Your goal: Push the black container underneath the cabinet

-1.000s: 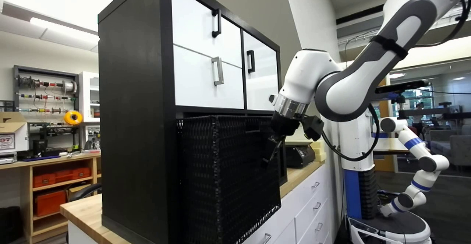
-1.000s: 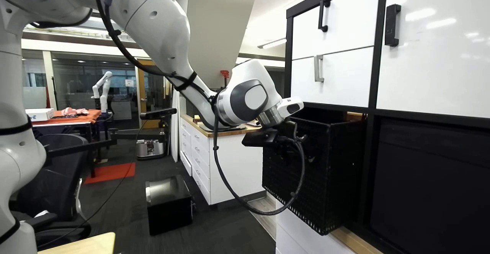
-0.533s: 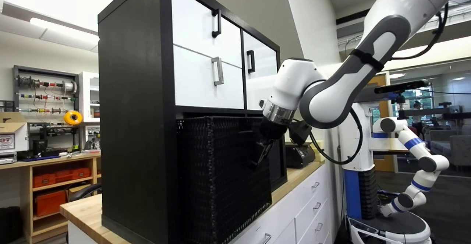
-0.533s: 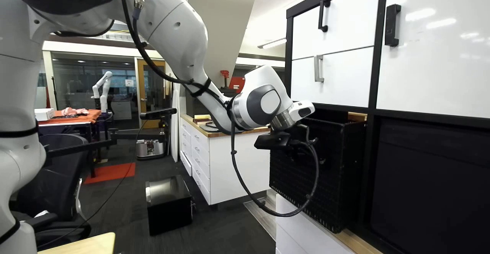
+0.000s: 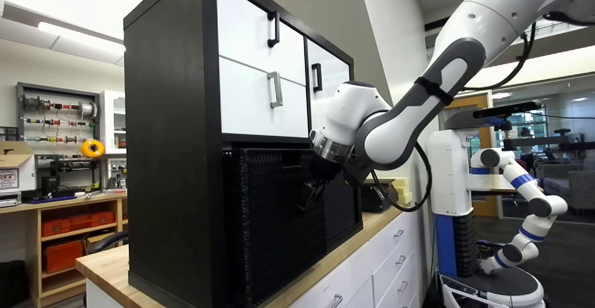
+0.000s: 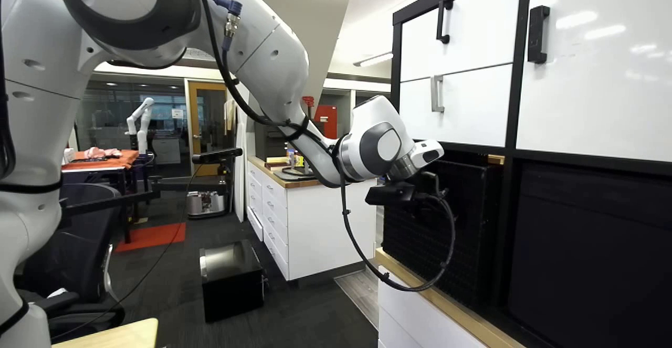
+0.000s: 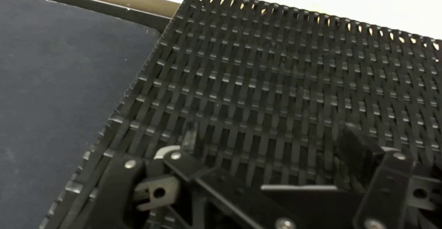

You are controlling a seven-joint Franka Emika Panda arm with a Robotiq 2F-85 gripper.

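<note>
The black container (image 5: 283,229) is a woven box in the lower compartment of the cabinet (image 5: 167,136), below the white drawer fronts. Its front still protrudes a little past the cabinet's frame. In an exterior view its front (image 6: 407,245) is partly hidden by the arm and cable, beside the cabinet's dark panel. My gripper (image 5: 309,199) is tilted down at the container's front face. In the wrist view the gripper (image 7: 272,142) has its fingers wide apart with nothing between them. The fingertips appear to press on the weave (image 7: 276,70).
The cabinet stands on a wooden counter (image 5: 320,264) above white drawers (image 5: 395,261). A black device (image 5: 379,195) with a sloped top sits beside the cabinet. A cable loop (image 6: 362,259) hangs below my wrist. A dark panel (image 7: 69,84) lies beside the container.
My gripper has moved toward the cabinet, and the container has slid deeper into the compartment. More of the wooden counter edge shows in front of it. The fingers stay open.
</note>
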